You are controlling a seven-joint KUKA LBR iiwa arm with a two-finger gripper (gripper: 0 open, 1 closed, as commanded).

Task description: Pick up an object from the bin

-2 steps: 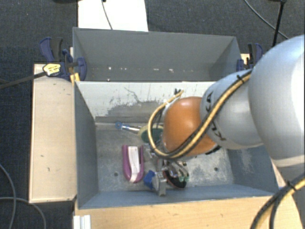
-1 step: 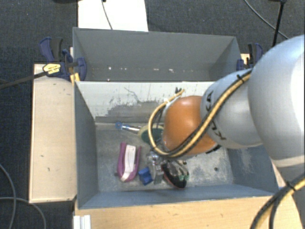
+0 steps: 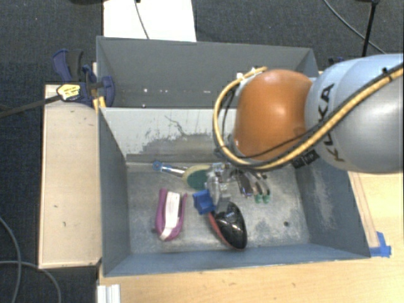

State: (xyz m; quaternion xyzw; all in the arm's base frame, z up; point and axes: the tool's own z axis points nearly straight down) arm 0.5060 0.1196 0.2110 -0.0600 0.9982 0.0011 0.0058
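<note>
Claw (image 3: 218,185) mid-bin, blue block (image 3: 202,202) just beside, black mouse (image 3: 231,227) nr; open/shut can't tell

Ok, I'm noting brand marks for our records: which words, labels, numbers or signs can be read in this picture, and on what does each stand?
"KUKA": black letters, turned sideways, on the grey arm, next to its orange cover.
More black lettering lower on the same arm: partly hidden by a cable, cannot be read whole.
Purple and white thing, blue block and black thing in the bin: no text can be read on them.
</note>
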